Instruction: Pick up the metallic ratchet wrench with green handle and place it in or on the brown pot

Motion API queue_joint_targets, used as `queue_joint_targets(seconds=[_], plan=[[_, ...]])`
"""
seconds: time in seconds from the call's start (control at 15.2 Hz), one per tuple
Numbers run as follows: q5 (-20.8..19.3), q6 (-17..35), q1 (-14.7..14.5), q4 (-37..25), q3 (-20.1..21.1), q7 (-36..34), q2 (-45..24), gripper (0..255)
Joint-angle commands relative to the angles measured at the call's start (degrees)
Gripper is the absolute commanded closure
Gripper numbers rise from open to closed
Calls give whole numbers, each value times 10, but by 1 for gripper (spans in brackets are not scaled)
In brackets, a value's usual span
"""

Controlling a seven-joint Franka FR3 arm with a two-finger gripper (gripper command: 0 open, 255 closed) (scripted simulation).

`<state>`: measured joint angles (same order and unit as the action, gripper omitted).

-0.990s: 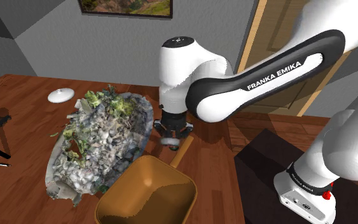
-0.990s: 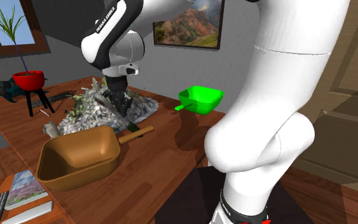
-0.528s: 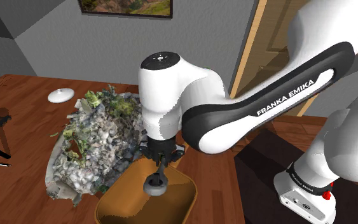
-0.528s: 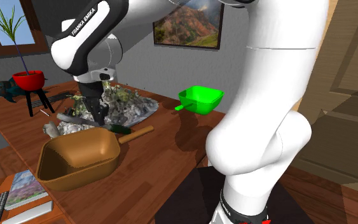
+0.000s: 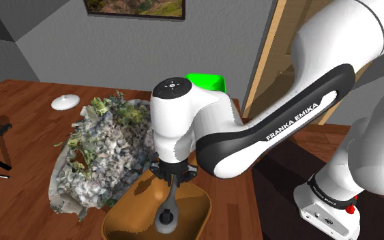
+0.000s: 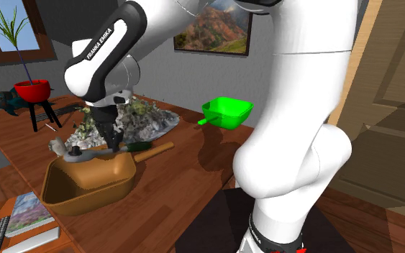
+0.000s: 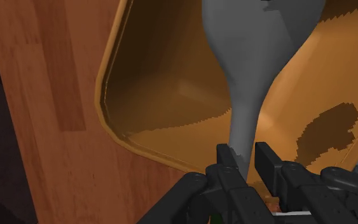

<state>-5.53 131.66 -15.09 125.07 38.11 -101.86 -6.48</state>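
The gripper (image 5: 172,176) is hanging over the brown pot (image 5: 136,204) with its fingers closed tight on the ratchet wrench (image 5: 166,208), pinching the narrow neck of the shaft. In the shoulder view the grey head is pointing toward 6 o'clock from the gripper, above the pot's hollow. In the second exterior view the head is reaching toward 9 o'clock, while the dark green handle (image 6: 137,146) is sticking out toward 3 o'clock, past the pot's rim.

That overhang is looking like the main risk. If the fingers are opening here, the wrench may be landing across the rim and tipping or sliding out onto the table (image 5: 20,129). The long head is also hanging well off the grip point, so it could be swivelling between the fingers. A further descent may be knocking the rim and shifting the pot toward the leafy pile (image 5: 105,146) at its 11 o'clock.
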Motion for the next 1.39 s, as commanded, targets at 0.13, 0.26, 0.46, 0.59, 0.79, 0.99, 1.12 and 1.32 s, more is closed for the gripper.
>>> queue_joint_targets(seconds=[0.13, 0.26, 0.46, 0.59, 0.79, 0.99, 1.12, 1.32], plan=[[-22, 28, -4, 10, -5, -15, -23, 255], [-30, 38, -6, 13, -7, -21, -32, 255], [-30, 38, -6, 13, -7, -21, -32, 255], [-30, 38, -6, 13, -7, -21, -32, 255], [-30, 38, -6, 13, -7, -21, -32, 0], [-30, 37, -6, 13, -7, -21, -32, 0], [-30, 38, -6, 13, -7, -21, -32, 0], [11, -14, 4, -4, 4, 8, 13, 0]])
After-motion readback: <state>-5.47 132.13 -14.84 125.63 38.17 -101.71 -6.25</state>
